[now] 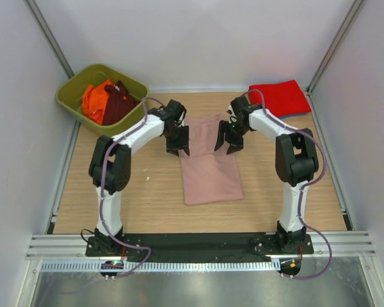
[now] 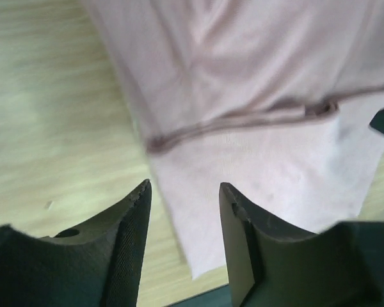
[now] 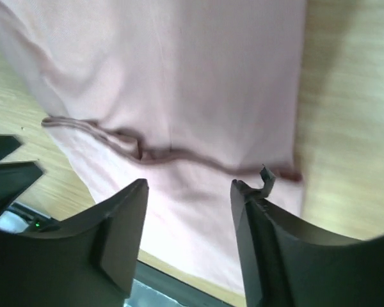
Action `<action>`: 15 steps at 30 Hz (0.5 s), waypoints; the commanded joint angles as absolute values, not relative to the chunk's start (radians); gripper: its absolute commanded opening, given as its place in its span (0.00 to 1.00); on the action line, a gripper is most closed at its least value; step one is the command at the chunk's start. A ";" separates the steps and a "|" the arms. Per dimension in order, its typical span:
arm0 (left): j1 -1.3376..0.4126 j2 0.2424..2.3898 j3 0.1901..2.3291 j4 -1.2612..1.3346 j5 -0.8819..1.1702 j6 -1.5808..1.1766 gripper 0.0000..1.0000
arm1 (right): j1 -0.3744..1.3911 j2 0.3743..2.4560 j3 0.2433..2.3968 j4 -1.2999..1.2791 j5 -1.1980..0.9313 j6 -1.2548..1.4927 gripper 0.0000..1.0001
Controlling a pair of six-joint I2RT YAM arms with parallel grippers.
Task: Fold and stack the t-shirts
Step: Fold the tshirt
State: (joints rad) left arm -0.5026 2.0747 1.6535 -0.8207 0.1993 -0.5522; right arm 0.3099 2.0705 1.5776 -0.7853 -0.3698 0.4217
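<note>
Both my tools stand with their jaws apart and nothing in them. My left gripper [image 1: 179,151] hangs over the far left edge of the pink t-shirt [image 1: 208,169], and my right gripper [image 1: 226,148] over its far right edge. The two wrist views look down on pink cloth with a hem running across it, one layer lying over another.

The pink t-shirt lies flat in the middle of the table [image 1: 128,198], folded into a long narrow strip that runs from between my grippers toward my bases. I judge it half done: the sides look turned in, but the strip is too long to stack and needs at least one fold across its length.

Beyond the pink t-shirt and to its right, the red t-shirt [image 1: 280,98] lies as a neat flat rectangle in the table's corner. I take it as finished and as the start of the stack, so the pink one should go on top of it. Beyond and to the left of the pink t-shirt sits a green bin [image 1: 69,96], holding an orange t-shirt [image 1: 95,102] and a maroon t-shirt [image 1: 120,101], both crumpled and unfolded. I see no blue one, though it may lie hidden under them.

So one is done, one is under way and at least two are waiting. Nothing lies on or against the pink t-shirt, and only my own arms crowd its far end
</note>
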 commanded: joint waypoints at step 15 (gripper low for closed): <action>-0.555 1.520 0.902 -0.528 0.443 -0.721 0.57 | 0.252 1.497 1.008 -0.815 -0.316 0.434 0.73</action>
